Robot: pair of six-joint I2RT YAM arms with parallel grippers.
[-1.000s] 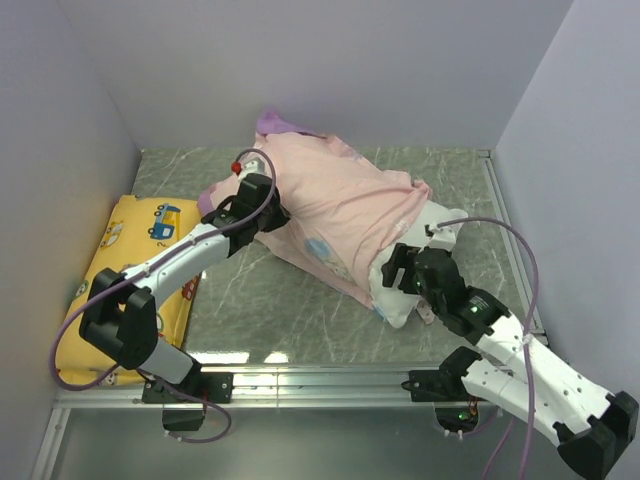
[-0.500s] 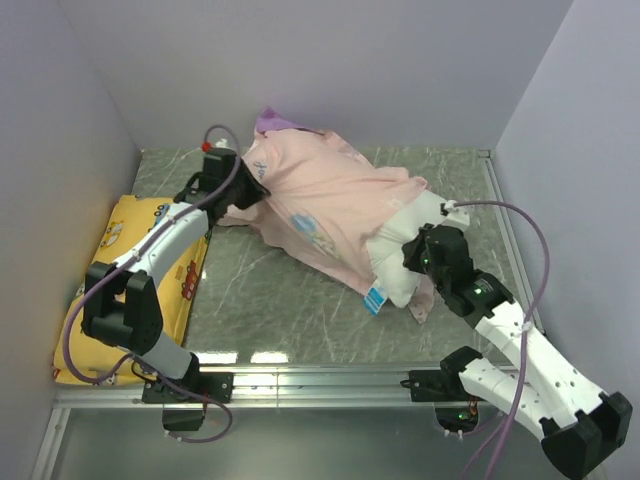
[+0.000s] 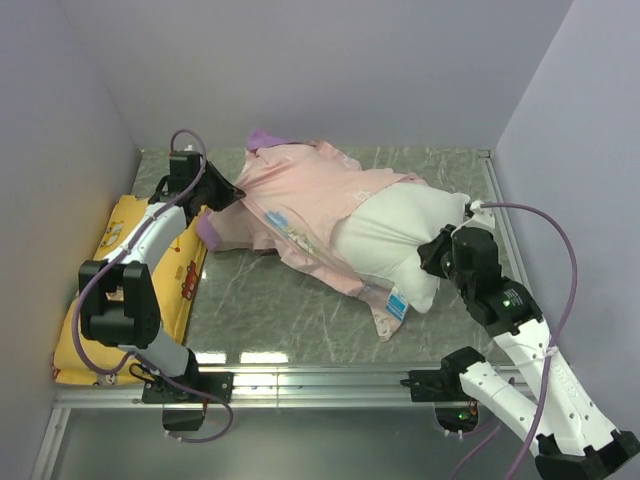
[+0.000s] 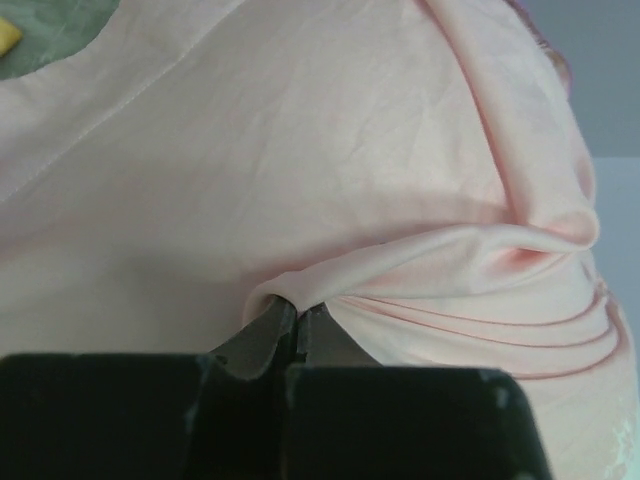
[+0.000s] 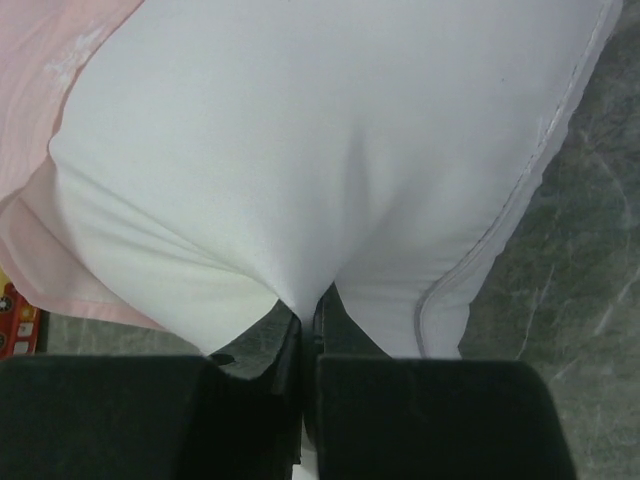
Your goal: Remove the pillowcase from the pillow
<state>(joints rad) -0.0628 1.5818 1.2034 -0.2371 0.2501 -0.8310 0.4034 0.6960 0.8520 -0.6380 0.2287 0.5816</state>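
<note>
The pillowcase [image 3: 300, 195] lies inside out, pale pink, stretched across the middle of the table, with a purple edge at its back. The white pillow [image 3: 390, 240] sticks out of its right end, a blue-white tag [image 3: 396, 303] at the near edge. My left gripper [image 3: 232, 193] is shut on a pinched fold of the pillowcase [image 4: 330, 200] at its left end, as the left wrist view [image 4: 296, 308] shows. My right gripper [image 3: 437, 252] is shut on a pinch of the pillow [image 5: 320, 150] at its right side, seen in the right wrist view [image 5: 308, 305].
A yellow cushion [image 3: 120, 270] with cartoon vehicles lies along the left wall. Grey walls close the table at the back and both sides. A metal rail [image 3: 300, 378] runs along the near edge. Green marbled tabletop [image 3: 270, 305] shows in front of the pillow.
The left gripper has pulled the pillowcase left and back toward the left wall. The right gripper has shut on the pillow and drawn it right, so more white pillow now shows.
</note>
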